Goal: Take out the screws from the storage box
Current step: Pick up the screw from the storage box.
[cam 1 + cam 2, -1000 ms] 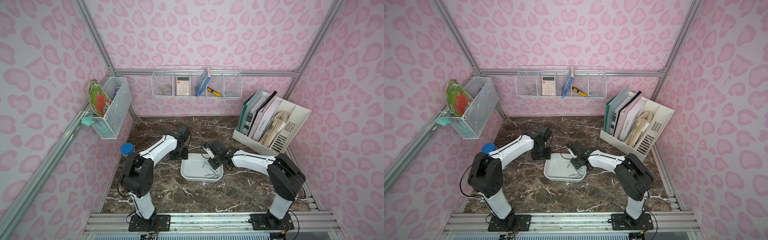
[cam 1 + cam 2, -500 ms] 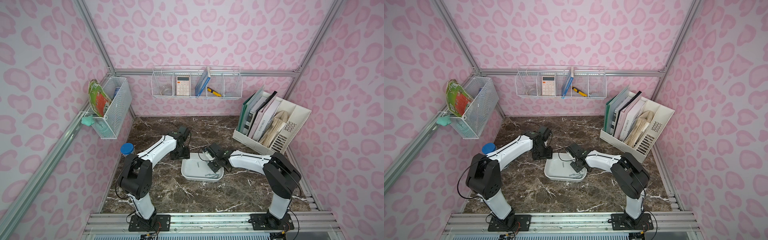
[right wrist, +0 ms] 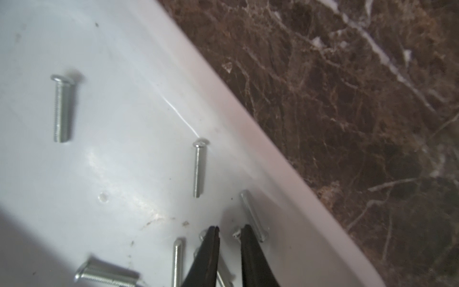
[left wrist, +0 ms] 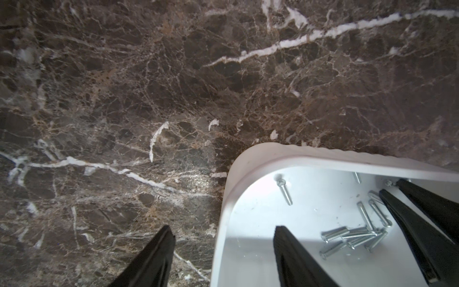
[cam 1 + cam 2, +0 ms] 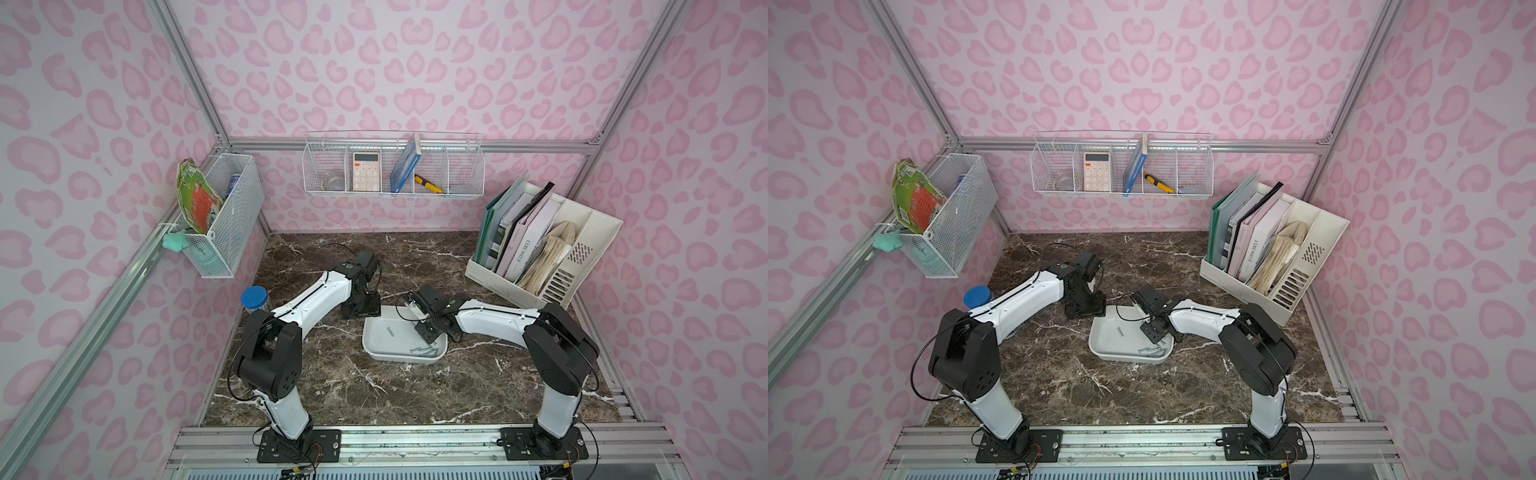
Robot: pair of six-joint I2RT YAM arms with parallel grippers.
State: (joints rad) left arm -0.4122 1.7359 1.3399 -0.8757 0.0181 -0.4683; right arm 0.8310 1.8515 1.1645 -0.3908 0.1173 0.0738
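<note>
right gripper (image 3: 229,228) is nose-down inside the storage box (image 3: 231,124), tips right at the floor; the jaws are down to a narrow slit, which makes sense for something this skinny; a screw head peeks into the gap at the tips, but I honestly can't tell if it's pinched or just lying there

the screws (image 3: 198,169) all look to be in the box, none out on the marble top (image 4: 149,87) as far as I can see; most lie in a heap around and under those tips, crowded against the wall nearest that gripper; a few lie flat and alone a bit beyond the tips; in both top views a lone screw (image 5: 390,331) sits well apart from the heap, over toward the left gripper (image 4: 223,226); my guess is the arm works the edge of the heap because a screw there leaves room for a finger on each side

the left gripper hangs at the box corner across from the right one; its jaws stand wide, one finger over the inside of the box and one over the marble, with the wall below them; marble shows between the outer finger and the rim, so it's hovering, not clamping, and holds nothing

farther out, a blue-lidded jar (image 5: 253,298) sits back by the left arm and the cream file organiser (image 5: 540,257) is well beyond the right one; neither's in the way
</note>
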